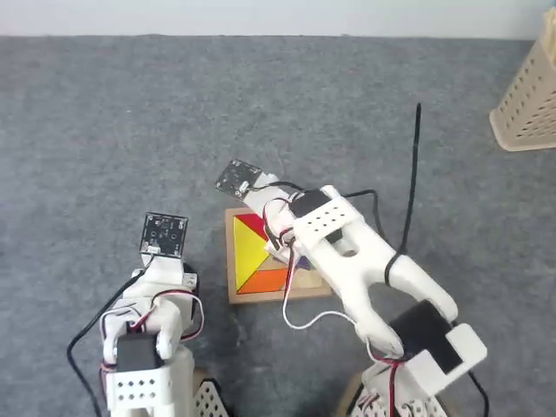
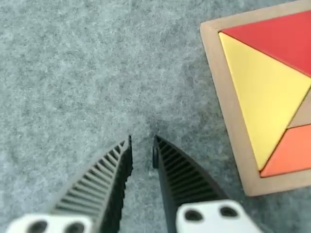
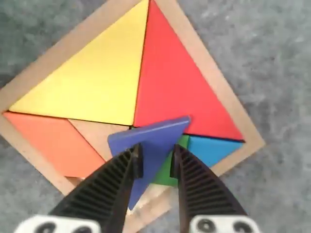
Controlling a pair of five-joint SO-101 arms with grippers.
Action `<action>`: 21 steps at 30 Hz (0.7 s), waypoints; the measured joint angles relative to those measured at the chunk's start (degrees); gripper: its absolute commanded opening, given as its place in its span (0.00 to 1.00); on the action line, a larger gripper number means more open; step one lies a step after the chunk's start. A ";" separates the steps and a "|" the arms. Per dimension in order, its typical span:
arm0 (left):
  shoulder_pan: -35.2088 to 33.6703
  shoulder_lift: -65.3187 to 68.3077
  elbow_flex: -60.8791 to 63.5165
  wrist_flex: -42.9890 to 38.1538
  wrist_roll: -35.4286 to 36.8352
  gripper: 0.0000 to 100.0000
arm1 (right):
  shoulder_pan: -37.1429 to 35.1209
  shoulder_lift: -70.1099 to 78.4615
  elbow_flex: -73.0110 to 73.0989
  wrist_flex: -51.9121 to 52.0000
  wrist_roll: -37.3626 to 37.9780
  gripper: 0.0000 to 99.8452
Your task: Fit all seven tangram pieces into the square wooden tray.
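The square wooden tray (image 3: 210, 74) lay flat on the grey counter (image 1: 130, 130), between the two arms. Inside it, a large yellow triangle (image 3: 92, 82) and a large red triangle (image 3: 175, 82) sat flush, edge to edge. An orange piece (image 3: 53, 141) filled one corner, and a light blue piece (image 3: 209, 148) and a green piece (image 3: 167, 174) sat near another. A patch of bare wood (image 3: 92, 132) showed beside the orange piece.

The right tool (image 3: 156, 153) was clamped on a purple triangle (image 3: 150, 138), held tilted over that part of the tray and overlapping the green piece. The left tool (image 2: 142, 143) hung just beside the tray over bare counter, its fingers a narrow gap apart with nothing between them.

A pale perforated basket (image 1: 530, 95) stood at the far edge, its inside hidden.
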 measured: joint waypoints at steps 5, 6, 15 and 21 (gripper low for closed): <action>0.00 0.00 0.00 0.00 0.00 0.07 | -3.25 -10.64 4.13 0.00 -2.81 0.09; 0.00 0.00 0.00 0.00 0.00 0.07 | -4.04 -13.27 6.51 -0.09 -2.99 0.09; 0.00 0.00 0.00 0.00 0.00 0.07 | -6.24 -21.27 21.63 -3.34 -3.34 0.09; 0.00 0.00 0.00 0.00 0.00 0.07 | -4.04 -18.11 21.71 -6.24 -3.16 0.09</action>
